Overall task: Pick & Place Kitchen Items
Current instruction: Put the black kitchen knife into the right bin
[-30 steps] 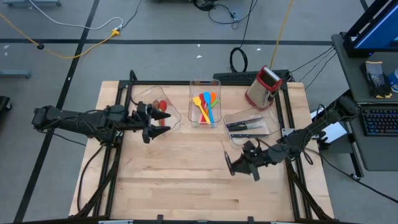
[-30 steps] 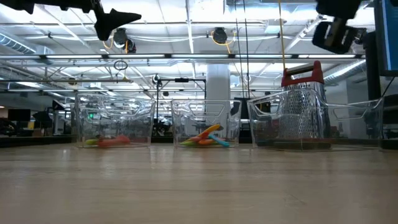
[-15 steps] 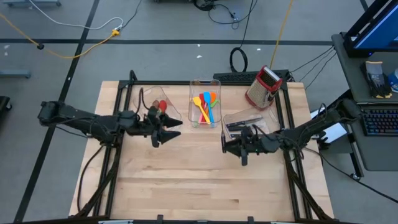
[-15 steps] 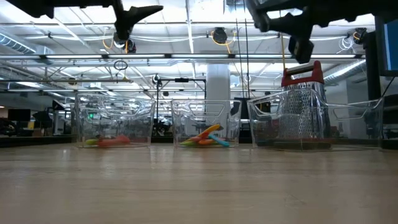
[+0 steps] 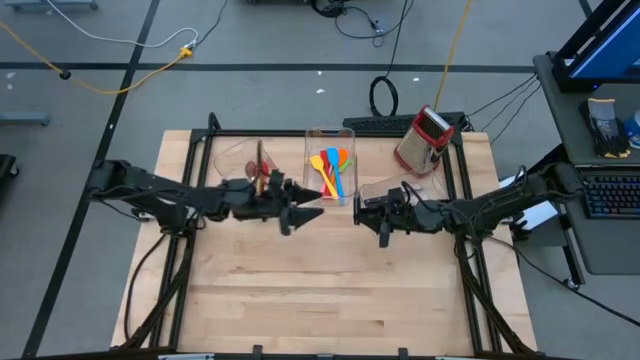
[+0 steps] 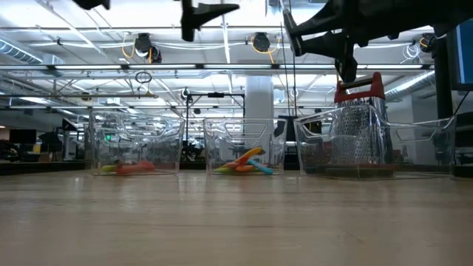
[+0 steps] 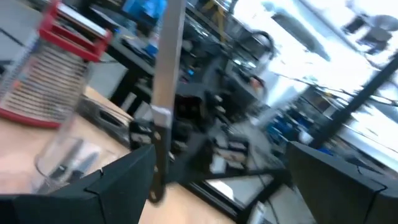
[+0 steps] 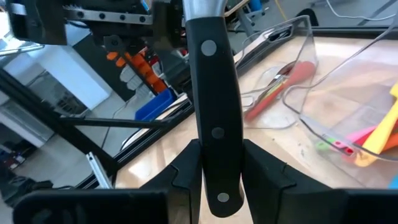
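Black-handled knife point(image 8: 214, 118) is clamped in the right gripper point(image 5: 381, 217), raised above the table point(image 5: 300, 300) near its middle. The left gripper point(image 5: 303, 213), spread wide and empty, faces it. A handover seems underway; closure on the blade is needed.

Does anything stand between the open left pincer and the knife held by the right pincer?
Nothing visible does. The left pincer, open, faces the knife clamped in the right pincer across a bare gap of air above the table.

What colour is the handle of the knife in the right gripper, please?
Black, with silver rivets; the right wrist view shows the knife handle best.
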